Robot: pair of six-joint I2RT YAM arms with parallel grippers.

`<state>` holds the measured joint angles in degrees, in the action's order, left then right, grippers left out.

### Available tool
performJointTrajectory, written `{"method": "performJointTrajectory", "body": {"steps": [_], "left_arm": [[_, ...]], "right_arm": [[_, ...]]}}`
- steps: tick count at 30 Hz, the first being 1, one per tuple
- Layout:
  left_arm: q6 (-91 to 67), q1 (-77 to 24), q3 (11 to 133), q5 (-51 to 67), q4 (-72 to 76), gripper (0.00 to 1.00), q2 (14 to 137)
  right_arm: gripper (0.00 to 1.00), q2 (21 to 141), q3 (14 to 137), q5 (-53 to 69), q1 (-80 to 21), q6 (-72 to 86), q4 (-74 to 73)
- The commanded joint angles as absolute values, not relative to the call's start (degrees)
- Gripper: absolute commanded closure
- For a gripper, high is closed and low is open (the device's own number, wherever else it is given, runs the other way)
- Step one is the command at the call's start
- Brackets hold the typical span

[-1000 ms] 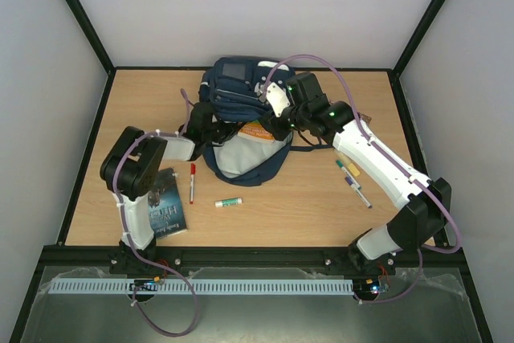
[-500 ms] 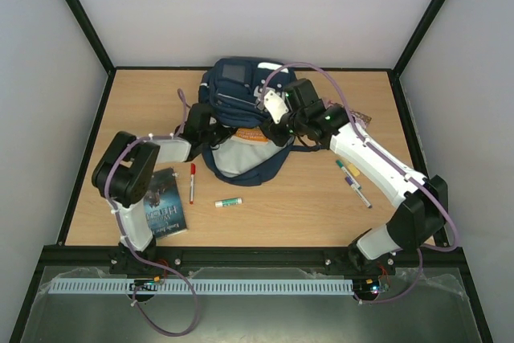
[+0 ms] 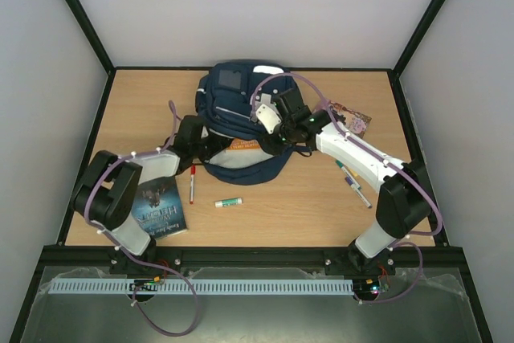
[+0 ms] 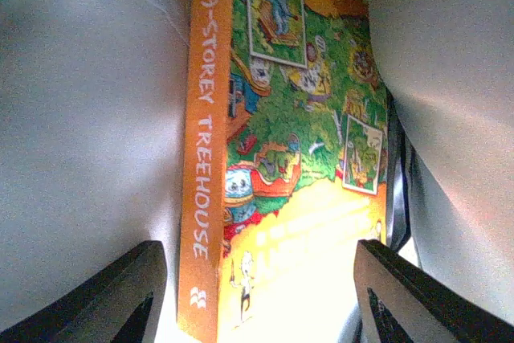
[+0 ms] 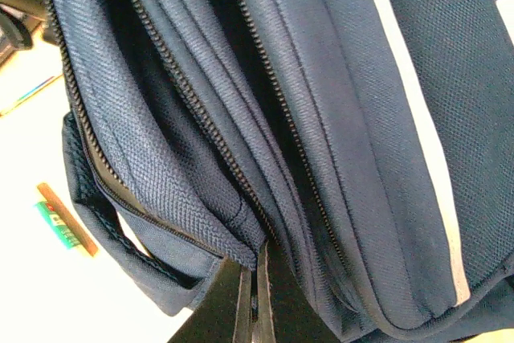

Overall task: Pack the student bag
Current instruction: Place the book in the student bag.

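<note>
My left claw (image 4: 259, 263) open, fingers astride the orange book (image 4: 289, 134) inside the student bag (image 5: 385, 118), my right claw (image 5: 255, 283) pinched shut on a zippered fold of that bag

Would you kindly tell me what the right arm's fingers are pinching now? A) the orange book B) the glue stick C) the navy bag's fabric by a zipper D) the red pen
C: the right wrist view shows the right fingers shut on a fold of the student bag beside its zipper.
</note>
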<state>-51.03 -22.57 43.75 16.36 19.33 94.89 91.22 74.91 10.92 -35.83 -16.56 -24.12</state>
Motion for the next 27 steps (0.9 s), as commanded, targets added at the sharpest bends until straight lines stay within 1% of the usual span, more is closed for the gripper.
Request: {"method": "performJointTrajectory", "body": {"steps": [1,5,8,10,14,17,21,23,25,26,27], "left_arm": [[-49.0,-22.2,40.2,13.5,18.6,0.32,87.7],[-47.0,-22.7,37.5,13.8,15.8,0.29,82.4],[-45.8,-23.8,35.2,13.0,13.6,0.29,77.6],[-45.5,-24.6,33.0,13.2,12.9,0.26,75.2],[-45.5,-25.1,30.4,13.5,12.3,0.25,75.0],[-45.9,-25.2,29.3,13.7,14.8,0.25,75.8],[-45.3,-27.6,28.5,17.2,17.1,0.26,73.5],[-44.7,-28.8,27.0,19.9,19.4,0.29,71.0],[-45.0,-28.9,24.4,22.6,22.0,0.36,67.3],[-45.4,-28.9,23.6,23.5,23.4,0.41,65.6],[-45.6,-28.9,22.4,24.2,24.3,0.49,64.2]], "right_arm": [[0.99,91.9,73.7,7.4,-35.6,-17.1,-24.2],[0.99,92.8,72.8,6.8,-35.7,-17.6,-24.0],[0.99,93.1,71.7,8.8,-35.6,-18.4,-24.8],[0.99,93.1,70.8,10.4,-35.7,-18.5,-25.0],[0.96,93.9,69.7,14.8,-35.6,-18.9,-24.9],[0.95,95.4,71.7,17.3,-35.7,-17.0,-25.2],[0.94,100.1,79.5,16.8,-35.7,-15.0,-28.4],[0.94,102.7,83.8,15.1,-35.7,-14.2,-29.7],[0.94,104.9,87.4,13.0,-35.7,-14.0,-30.4],[0.95,105.9,88.9,11.7,-35.7,-13.8,-30.3],[0.95,106.8,90.1,10.3,-35.7,-13.6,-30.3]]}}
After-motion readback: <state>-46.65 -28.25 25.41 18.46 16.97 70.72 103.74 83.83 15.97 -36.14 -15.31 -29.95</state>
